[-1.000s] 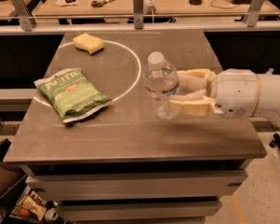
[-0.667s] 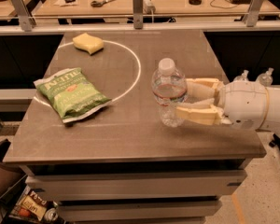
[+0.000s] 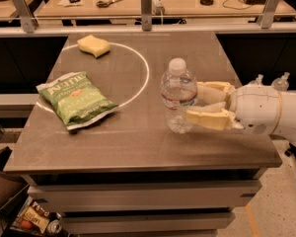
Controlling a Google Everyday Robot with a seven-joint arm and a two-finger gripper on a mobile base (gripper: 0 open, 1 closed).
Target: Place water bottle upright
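The water bottle (image 3: 177,90), clear ribbed plastic with a white cap and a narrow label band, stands upright on the brown table (image 3: 138,142), right of centre. My gripper (image 3: 191,103) reaches in from the right. Its cream fingers (image 3: 209,118) sit on either side of the bottle's lower half, one in front and one behind, closed on it. The bottle's base looks to be resting on the tabletop.
A green chip bag (image 3: 76,101) lies flat at the left, and a yellow sponge (image 3: 93,46) lies at the back left. A white circle line (image 3: 145,75) is marked on the table. Two small pump-top bottles (image 3: 271,81) show behind my arm. The table's right edge is close.
The bottle and my gripper moved a little to the right and toward the front over the first frames, then stayed still. The bottle stands upright throughout.
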